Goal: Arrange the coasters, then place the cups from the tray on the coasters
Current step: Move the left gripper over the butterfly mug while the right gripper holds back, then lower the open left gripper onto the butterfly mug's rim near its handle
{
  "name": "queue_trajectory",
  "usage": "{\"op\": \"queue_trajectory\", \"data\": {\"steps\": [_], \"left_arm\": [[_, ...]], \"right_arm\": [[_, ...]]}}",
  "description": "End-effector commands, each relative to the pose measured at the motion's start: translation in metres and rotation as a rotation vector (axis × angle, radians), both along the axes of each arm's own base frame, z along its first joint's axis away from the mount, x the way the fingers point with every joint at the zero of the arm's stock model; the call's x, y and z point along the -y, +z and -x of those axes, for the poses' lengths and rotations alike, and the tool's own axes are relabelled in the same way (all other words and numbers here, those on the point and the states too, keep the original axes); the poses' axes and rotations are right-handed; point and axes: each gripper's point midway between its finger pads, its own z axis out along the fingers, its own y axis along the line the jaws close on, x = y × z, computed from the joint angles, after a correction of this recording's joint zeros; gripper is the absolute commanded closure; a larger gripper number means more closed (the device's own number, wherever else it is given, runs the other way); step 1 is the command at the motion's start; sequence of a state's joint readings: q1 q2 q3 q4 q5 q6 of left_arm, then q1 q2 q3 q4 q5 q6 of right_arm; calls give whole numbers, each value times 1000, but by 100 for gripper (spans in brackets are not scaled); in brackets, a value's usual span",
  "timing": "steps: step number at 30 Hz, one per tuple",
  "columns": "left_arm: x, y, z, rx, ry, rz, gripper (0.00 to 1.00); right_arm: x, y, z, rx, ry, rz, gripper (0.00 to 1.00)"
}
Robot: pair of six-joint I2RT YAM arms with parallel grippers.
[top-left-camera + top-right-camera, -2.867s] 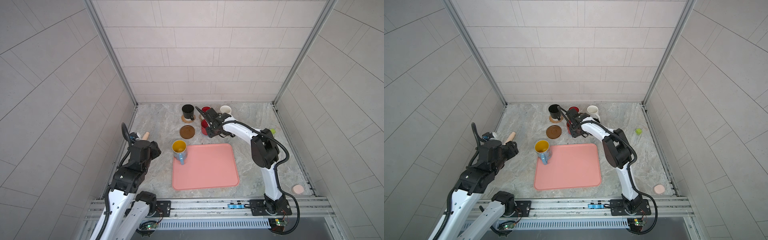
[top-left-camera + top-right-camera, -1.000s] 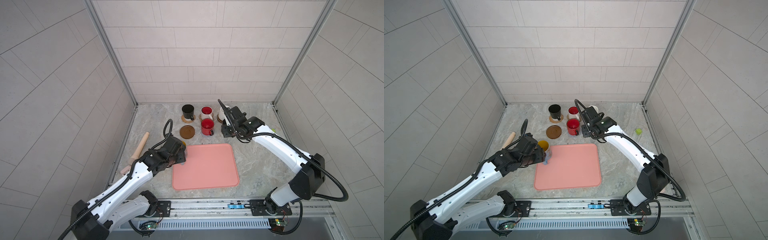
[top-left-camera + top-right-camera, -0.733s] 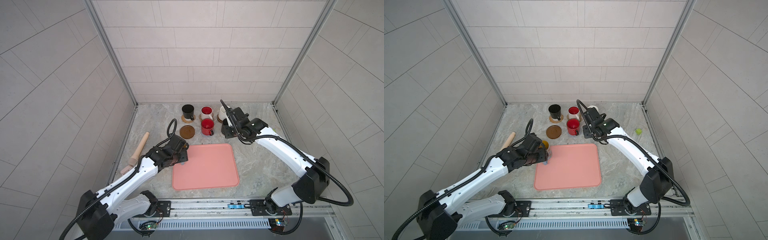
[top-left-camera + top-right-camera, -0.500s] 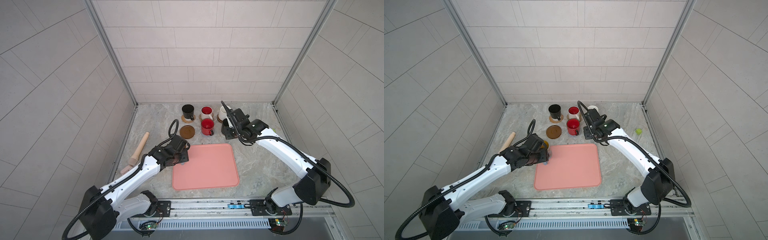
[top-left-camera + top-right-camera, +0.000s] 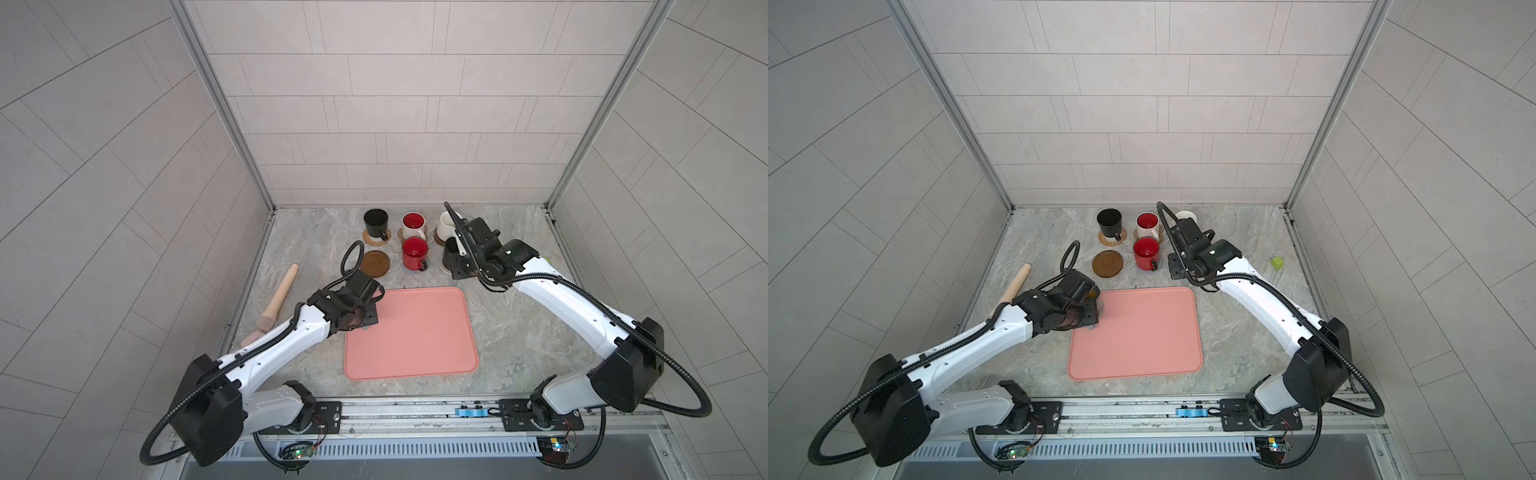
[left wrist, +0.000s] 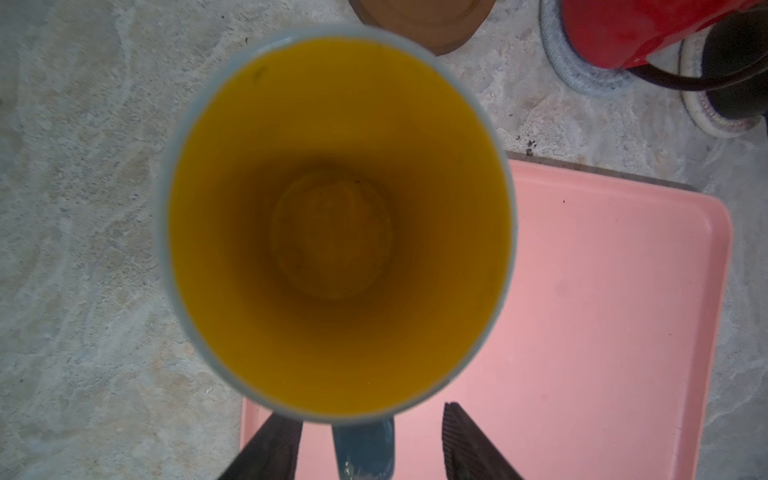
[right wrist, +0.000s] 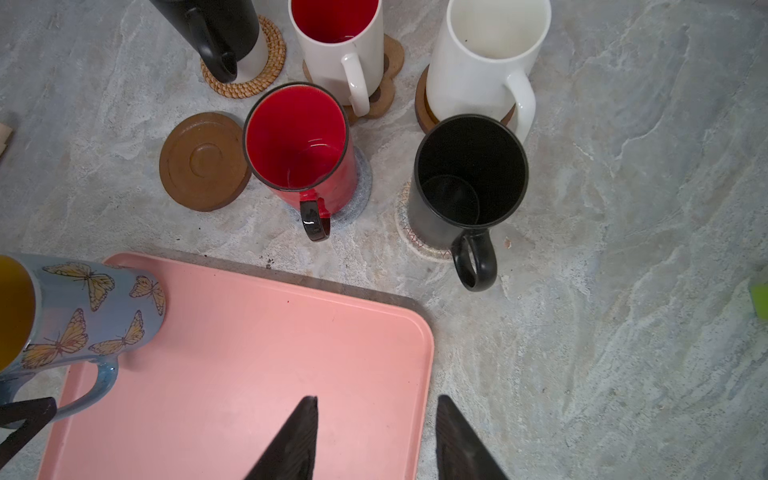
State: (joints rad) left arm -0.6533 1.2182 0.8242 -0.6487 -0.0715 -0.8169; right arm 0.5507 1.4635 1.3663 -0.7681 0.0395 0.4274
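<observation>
Right wrist view: five mugs (image 7: 299, 137) on coasters (image 7: 266, 70), blue mug (image 7: 83, 307) sits on the tray (image 7: 249, 374). Left claw (image 6: 368, 419) straddles its handle (image 6: 363, 451), unclosed; right claw (image 7: 376, 399) gapes empty.

Tally recorded: six mugs (image 7: 469, 183), six coasters (image 7: 203, 162) (five under mugs, one bare) and one pink tray (image 7: 249, 353). Also noted: one wooden stick (image 5: 280, 297) and one small green block (image 5: 1276, 262).
</observation>
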Motion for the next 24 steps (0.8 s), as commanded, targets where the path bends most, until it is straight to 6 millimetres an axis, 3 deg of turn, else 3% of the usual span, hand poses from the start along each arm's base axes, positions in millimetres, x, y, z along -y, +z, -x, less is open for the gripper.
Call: {"op": "queue_trajectory", "data": {"steps": [1,14,24], "left_arm": [[-3,-4,-4,16,34,-17,44],[-11,-7,-8,17,49,-55,51],[-9,-15,-6,-18,30,-49,65]], "right_arm": [[7,4,4,12,-26,-1,51],[8,-2,6,-3,-27,2,51],[5,-3,4,-5,-26,-7,51]]}}
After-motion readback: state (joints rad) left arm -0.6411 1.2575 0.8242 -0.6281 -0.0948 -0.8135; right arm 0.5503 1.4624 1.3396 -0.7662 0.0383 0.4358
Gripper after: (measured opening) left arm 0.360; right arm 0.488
